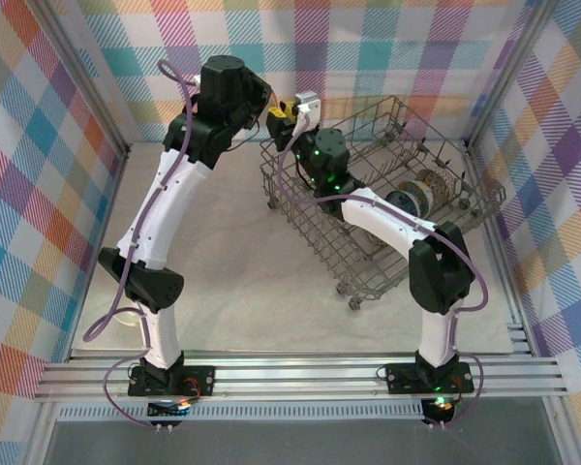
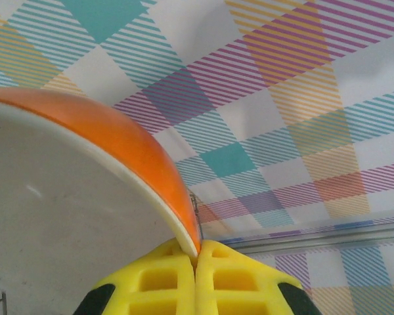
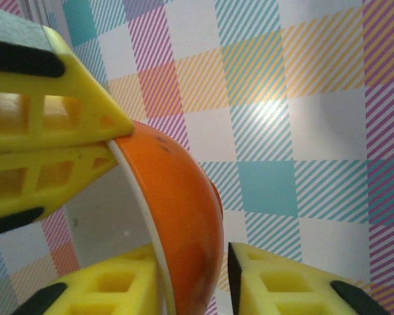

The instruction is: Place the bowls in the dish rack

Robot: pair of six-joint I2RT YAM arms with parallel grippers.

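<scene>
- Mid-air handover: the left fingers [image 2: 164, 279] pinch the orange bowl [image 2: 118, 141] by its rim, near the far left corner of the dish rack [image 1: 368, 266].
- The right fingers [image 3: 118, 289] straddle the bowl's wall, set narrow; I cannot tell whether they grip.
- Next, as I judge it: the right clamps firmly, then the left lets go.

White links [image 1: 160, 208], black joints [image 1: 140, 286], purple cables [image 1: 116, 291]; yellow claw fingers [image 2: 151, 282]
</scene>
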